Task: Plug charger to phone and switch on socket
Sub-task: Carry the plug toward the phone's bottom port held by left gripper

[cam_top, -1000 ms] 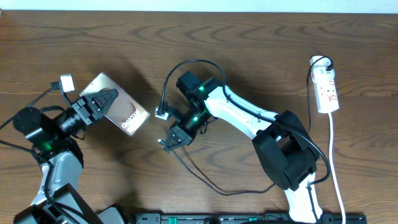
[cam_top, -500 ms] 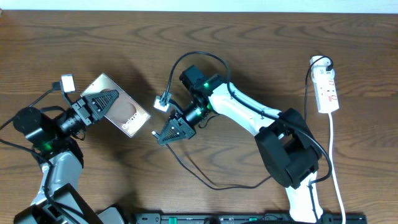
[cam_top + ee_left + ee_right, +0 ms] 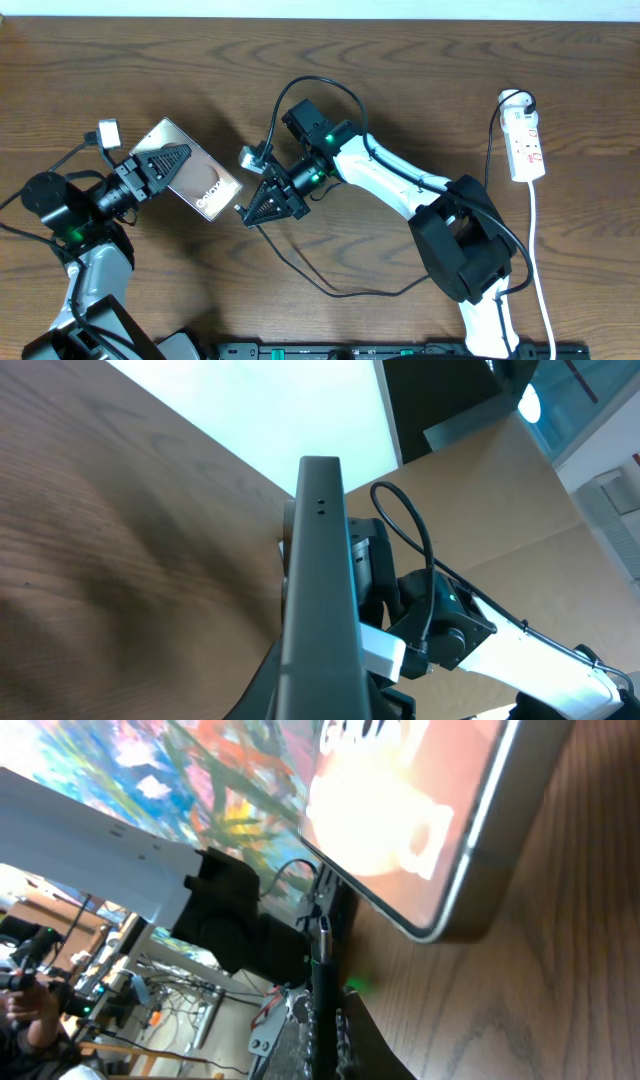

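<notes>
Notably, with left jaws clamped on the tilted phone [image 3: 200, 180] and right jaws clamped on the charger [image 3: 322, 980] tip just beside its edge, we feared misalignment could skid the plug off-port.

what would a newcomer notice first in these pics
The pinkish-bronze phone, pinched in the left hand, is left of centre. Just right of it, the right hand holds the thin black charger, its tip close to the phone's end. Far right lies a white power strip, apart from both hands.
</notes>
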You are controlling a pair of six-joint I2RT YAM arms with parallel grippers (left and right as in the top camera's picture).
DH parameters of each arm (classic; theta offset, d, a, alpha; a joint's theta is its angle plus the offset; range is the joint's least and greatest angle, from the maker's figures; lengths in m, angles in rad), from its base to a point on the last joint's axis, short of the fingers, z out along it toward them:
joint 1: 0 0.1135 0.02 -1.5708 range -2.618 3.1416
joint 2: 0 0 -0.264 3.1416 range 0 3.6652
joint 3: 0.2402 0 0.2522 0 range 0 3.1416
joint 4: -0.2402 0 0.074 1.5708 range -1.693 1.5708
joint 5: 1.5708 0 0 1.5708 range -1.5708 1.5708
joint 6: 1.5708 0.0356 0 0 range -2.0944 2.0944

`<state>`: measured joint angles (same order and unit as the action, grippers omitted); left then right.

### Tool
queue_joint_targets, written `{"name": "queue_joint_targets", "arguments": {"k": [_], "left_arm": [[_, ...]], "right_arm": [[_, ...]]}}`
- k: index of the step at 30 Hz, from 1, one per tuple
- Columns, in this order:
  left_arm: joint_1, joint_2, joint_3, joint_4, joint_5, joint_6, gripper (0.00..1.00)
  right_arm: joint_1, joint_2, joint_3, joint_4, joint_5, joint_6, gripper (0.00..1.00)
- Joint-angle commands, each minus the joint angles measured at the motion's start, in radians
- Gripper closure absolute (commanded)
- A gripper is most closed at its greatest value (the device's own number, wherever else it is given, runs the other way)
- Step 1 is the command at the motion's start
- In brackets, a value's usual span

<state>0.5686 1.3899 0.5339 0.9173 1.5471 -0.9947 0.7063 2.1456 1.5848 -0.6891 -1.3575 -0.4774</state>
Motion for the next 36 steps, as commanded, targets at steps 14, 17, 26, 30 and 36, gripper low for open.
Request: {"name": "queue_joint_targets", "arguments": {"k": [14,17,26,30,36], "left_arm": [[0.000,-0.006,0.011,0.010,0.024,-0.047,0.92],[-0.013,-0.006,0.011,0.029,0.025,-0.039,0.93],[-0.082,-0.006,0.011,0.110,0.024,-0.039,0.92],[-0.081,-0.006,0.011,0.111,0.024,-0.039,0.93],[-0.081,-0.006,0.011,0.121,0.024,-0.038,0.93]], "right_arm": [[0.027,0.010,0.005,0.008,-0.048,-0.018,0.99],[0.026,0.010,0.005,0.018,-0.048,-0.017,0.99],[0.026,0.010,0.005,0.019,-0.036,-0.017,0.99],[0.024,0.010,0.005,0.015,-0.032,-0.017,0.99],[0.013,0.010,0.005,-0.020,-0.003,-0.017,0.99]]}}
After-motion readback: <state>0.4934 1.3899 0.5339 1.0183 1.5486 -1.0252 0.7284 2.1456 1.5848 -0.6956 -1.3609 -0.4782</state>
